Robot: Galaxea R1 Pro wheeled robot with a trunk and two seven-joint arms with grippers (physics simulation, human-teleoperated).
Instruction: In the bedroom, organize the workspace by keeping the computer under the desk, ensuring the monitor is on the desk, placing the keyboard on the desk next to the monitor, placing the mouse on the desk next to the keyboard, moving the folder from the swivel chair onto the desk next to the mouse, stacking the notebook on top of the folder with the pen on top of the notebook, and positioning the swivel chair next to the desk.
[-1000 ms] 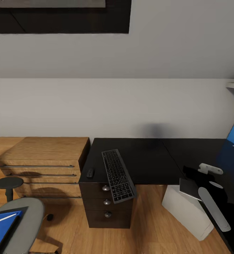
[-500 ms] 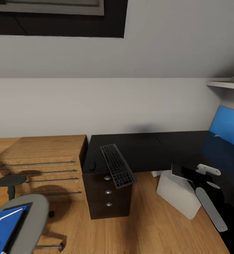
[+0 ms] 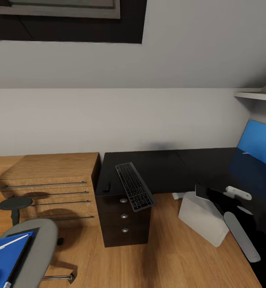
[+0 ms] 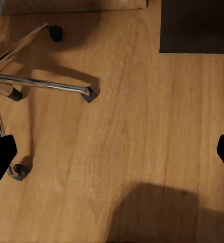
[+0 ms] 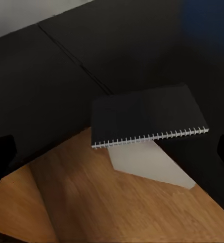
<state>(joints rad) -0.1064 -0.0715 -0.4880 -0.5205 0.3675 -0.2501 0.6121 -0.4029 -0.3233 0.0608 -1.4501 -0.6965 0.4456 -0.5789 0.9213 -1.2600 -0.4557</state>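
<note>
Right fingers (image 5: 112,152), which I hold spread and empty: thin dark spiral-bound notebook (image 5: 147,117) lies straight ahead between them on the glossy black counter (image 5: 46,76), its binding edge crosswise.

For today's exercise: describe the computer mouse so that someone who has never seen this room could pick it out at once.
Find the glossy black desk against the white wall, then its end above the three silver-knobbed drawers. The mouse sits there, near the desk's front edge, between the keyboard and the wooden drawer chest. It is small, rounded and black, far smaller than the long keyboard.
</note>
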